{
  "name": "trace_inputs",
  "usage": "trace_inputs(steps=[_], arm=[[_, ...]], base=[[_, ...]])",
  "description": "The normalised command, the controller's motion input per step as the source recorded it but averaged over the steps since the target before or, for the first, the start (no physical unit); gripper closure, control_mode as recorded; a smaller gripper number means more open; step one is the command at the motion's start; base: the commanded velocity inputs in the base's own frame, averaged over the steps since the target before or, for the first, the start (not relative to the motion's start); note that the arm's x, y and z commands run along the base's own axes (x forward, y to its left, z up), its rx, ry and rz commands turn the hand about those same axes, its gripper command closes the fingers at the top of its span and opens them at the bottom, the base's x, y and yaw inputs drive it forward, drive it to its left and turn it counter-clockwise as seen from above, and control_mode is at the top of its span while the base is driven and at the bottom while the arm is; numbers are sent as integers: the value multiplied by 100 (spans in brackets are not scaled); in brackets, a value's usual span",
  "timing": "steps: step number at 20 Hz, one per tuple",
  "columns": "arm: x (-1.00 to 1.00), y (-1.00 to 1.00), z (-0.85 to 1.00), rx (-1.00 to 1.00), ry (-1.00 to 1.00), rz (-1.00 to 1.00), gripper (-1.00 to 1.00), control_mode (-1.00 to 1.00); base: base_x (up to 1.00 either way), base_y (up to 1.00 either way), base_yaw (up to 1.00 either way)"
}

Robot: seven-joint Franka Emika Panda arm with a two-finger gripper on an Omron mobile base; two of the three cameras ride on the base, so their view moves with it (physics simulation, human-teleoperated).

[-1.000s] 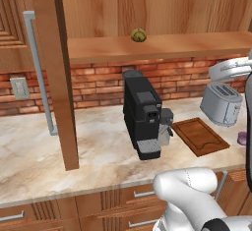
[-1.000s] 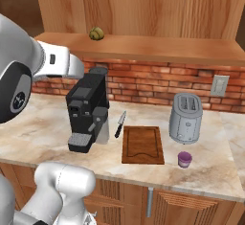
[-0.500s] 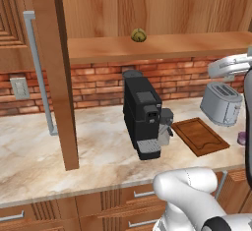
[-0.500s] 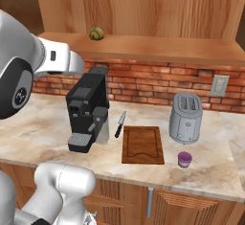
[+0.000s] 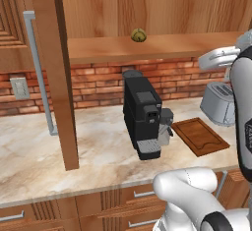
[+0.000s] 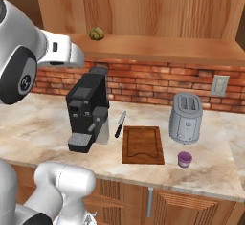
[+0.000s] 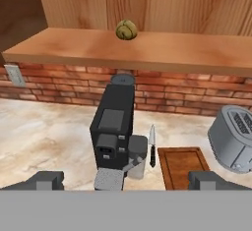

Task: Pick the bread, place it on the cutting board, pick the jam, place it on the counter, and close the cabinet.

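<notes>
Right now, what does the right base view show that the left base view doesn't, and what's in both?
The right base view shows the purple jam on the counter in front of the toaster, plus a knife lying between the coffee machine and the cutting board. The left base view shows the open cabinet door with its silver handle. Both share the bread on the cabinet shelf, the coffee machine, board, toaster and counter.
</notes>
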Motion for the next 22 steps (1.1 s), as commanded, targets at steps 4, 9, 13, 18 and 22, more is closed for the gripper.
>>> trace_inputs(steps=[4,9,13,18,22], arm=[[29,9,0,0,0,0,-100,-100],[38,11,0,0,0,1,-100,-100],[41,12,0,0,0,1,-100,-100],[44,13,0,0,0,0,-100,-100],[45,12,0,0,0,0,-100,-100]], base=[[0,0,0],[0,0,0],[0,0,0],[0,0,0],[0,0,0]])
